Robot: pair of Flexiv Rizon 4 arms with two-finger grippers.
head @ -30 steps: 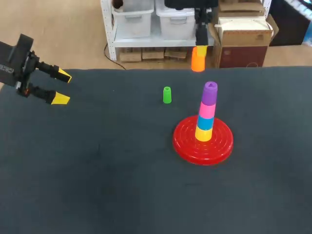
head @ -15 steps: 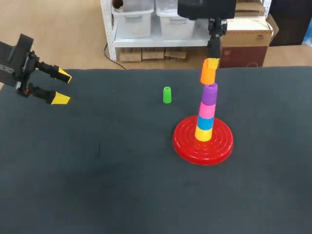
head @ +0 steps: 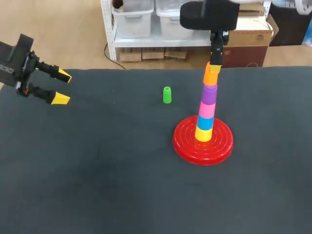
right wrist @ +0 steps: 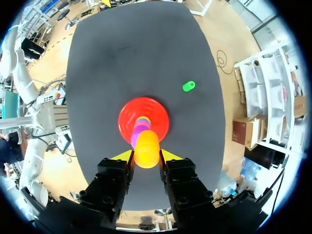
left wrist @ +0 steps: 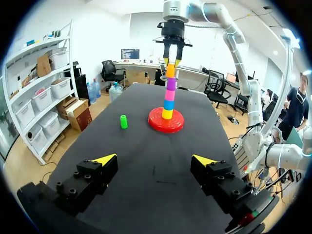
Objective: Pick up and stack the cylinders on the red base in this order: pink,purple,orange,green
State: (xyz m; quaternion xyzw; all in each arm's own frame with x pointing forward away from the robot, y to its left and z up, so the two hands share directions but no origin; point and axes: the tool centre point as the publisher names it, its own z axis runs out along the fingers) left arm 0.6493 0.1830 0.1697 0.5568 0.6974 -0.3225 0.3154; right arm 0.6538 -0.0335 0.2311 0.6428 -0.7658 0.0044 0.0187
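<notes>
On the red base (head: 185,145) (left wrist: 155,126) (right wrist: 158,117) stands a stack of yellow, blue, pink and purple cylinders, the purple cylinder (head: 209,94) (left wrist: 170,84) topmost. My right gripper (head: 213,67) (right wrist: 146,156) hangs right above the stack, shut on the orange cylinder (head: 210,77) (left wrist: 170,70) (right wrist: 146,148), whose lower end meets the purple one's top. The green cylinder (head: 167,94) (left wrist: 123,121) (right wrist: 188,86) stands upright on the table, left of the base. My left gripper (head: 60,87) (left wrist: 153,158) is open and empty at the far left edge of the table.
The dark table (head: 97,170) carries nothing else. Its back edge runs well behind the stack.
My right gripper carried the orange cylinder from a little way off above the table, rightward and down, onto the tip of the purple cylinder. The left arm stayed still.
</notes>
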